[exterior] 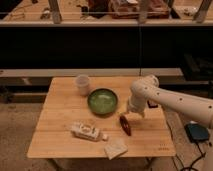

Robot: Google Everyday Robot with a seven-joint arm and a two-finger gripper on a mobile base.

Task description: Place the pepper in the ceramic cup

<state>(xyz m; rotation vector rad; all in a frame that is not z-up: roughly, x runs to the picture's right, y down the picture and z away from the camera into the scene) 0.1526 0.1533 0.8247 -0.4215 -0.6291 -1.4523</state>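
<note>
Camera view puts my end effector [130, 115] low over the bench [60, 145], just above the far end of the pepper [125, 126]. The pepper lies flat on the wood, just right of the green bowl [103, 101]. My arm reaches in from the right and bends downward, which suits picking up something lying flat. The end effector is apart. Whether it is touching the pepper, the dim view leaves unsure. I judge the pepper not yet lifted. The ceramic cup [82, 84] stands upright at the back left, beyond the bowl, so the carry must pass over or around the bowl. A white packet [115, 148] lies in front, out of that path.
</note>
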